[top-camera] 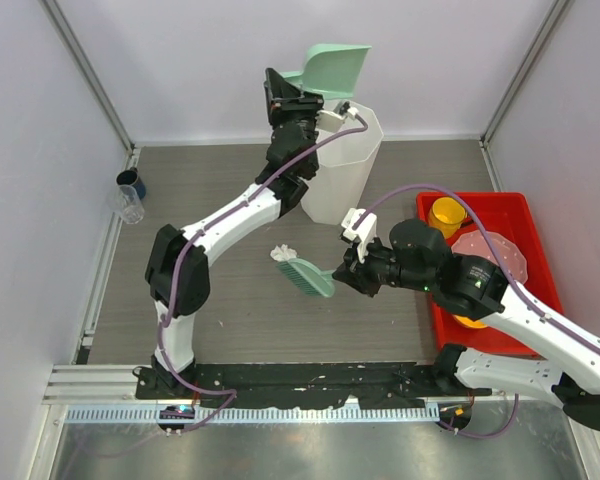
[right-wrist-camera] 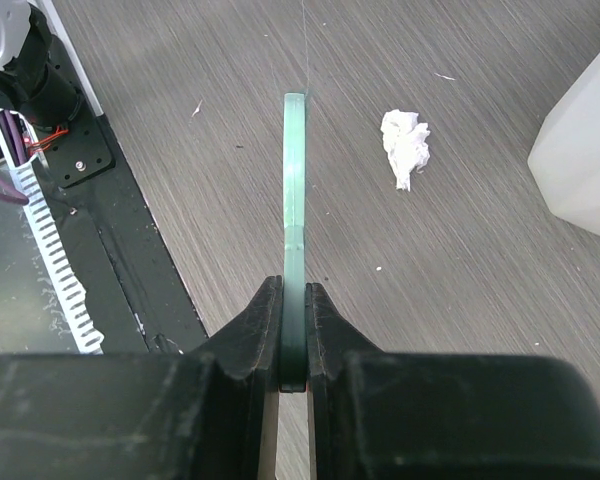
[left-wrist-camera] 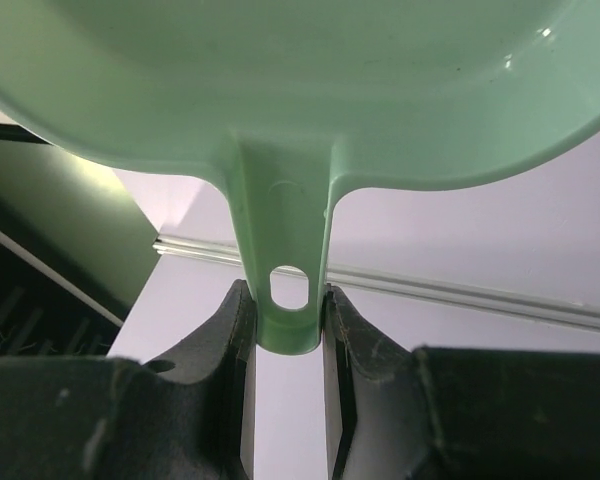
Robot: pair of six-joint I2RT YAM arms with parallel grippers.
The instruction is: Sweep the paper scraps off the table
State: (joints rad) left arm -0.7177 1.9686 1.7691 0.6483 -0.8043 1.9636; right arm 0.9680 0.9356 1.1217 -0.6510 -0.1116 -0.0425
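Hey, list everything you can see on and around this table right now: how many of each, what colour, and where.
paper scrap: one in view, white, on the table beside the brush
dustpan: one, pale green, held up over the bin
brush: one, green, near mid-table
bin: one, white, far side, centre
tray: one, red, right side
yellow cup: one, yellow, in the tray
plate: one, pinkish, in the tray, partly hidden by the right arm
dark cup: one, dark blue, left edge
glass: one, clear, beside the dark cup
table: one, dark grey-brown wood-grain
left end effector: black, shut on the dustpan handle
right end effector: black, shut on the brush
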